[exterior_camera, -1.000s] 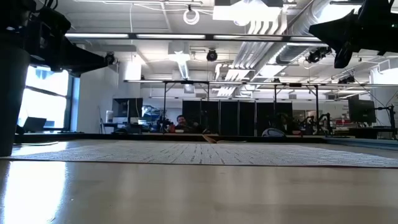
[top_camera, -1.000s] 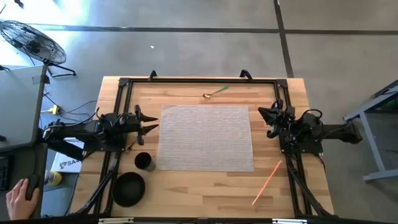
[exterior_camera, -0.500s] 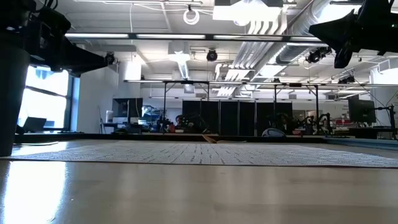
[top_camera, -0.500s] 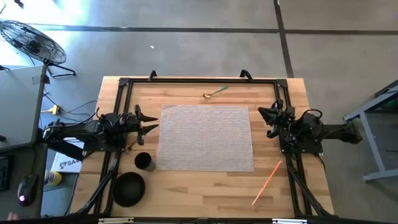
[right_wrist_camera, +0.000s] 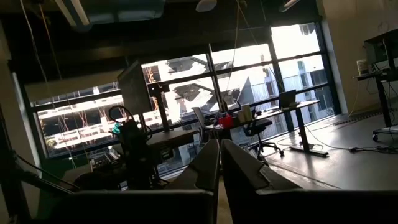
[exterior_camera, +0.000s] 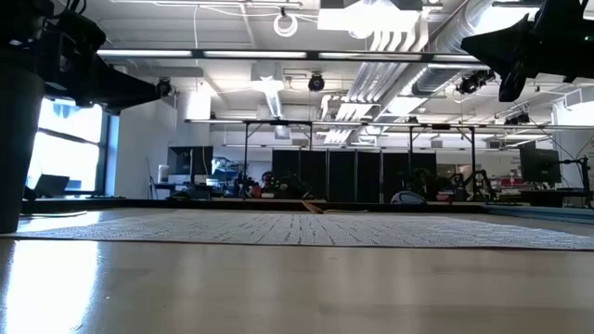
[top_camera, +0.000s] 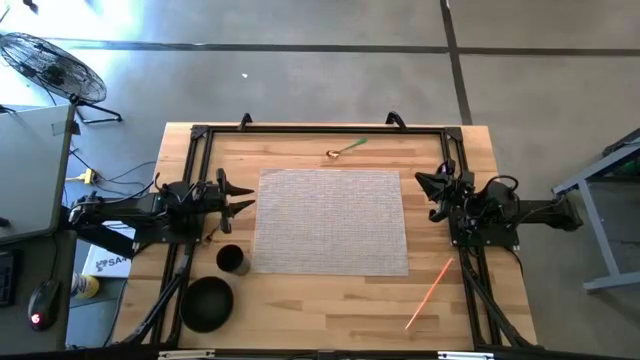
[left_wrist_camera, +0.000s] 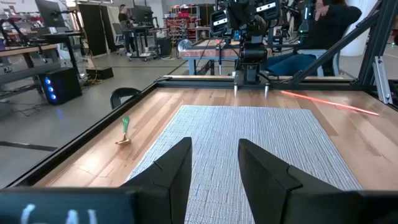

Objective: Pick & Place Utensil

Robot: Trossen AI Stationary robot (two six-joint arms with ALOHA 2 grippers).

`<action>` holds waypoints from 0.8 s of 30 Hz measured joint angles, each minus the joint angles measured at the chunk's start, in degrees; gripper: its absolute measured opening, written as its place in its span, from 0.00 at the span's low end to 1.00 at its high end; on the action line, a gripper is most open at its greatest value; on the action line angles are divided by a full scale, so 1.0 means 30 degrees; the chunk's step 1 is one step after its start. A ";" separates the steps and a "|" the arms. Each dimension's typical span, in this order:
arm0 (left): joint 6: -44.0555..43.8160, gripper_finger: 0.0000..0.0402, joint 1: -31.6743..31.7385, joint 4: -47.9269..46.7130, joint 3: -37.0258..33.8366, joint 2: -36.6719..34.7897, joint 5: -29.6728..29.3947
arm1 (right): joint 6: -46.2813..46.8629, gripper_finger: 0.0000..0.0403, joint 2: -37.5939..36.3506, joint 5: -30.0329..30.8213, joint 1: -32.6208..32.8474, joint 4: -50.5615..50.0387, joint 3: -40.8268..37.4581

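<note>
mat (top_camera: 333,220) lying mid-counter (top_camera: 330,320) | spoon (top_camera: 346,148) lying just beyond mat's far edge | cup (top_camera: 231,259) sitting left of mat, bowl (top_camera: 208,303) sitting nearer | stick (top_camera: 428,292) lying near-right | claws flanking mat left (top_camera: 240,196) and right (top_camera: 428,190)

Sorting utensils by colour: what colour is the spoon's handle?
Green; the spoon has a gold bowl. Clearest in the left wrist view.

- Grey concrete floor (top_camera: 300,80) lying around the counter (top_camera: 330,310).
- Standing fan (top_camera: 50,68) sitting nearby.
- Ceiling lights (exterior_camera: 269,88) glowing; tall windows (right_wrist_camera: 249,81) letting in daylight.
</note>
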 joint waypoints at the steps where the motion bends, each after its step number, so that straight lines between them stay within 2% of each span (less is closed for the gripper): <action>1: -0.0003 0.32 0.0001 0.0006 0.0000 0.0000 -0.0004 | 0.0000 0.03 0.0004 0.0000 -0.0007 0.0000 -0.0007; 24: -0.0113 0.32 -0.0005 0.0567 -0.0029 -0.0007 -0.0016 | 0.0000 0.03 -0.0003 0.0000 -0.0006 0.0000 0.0000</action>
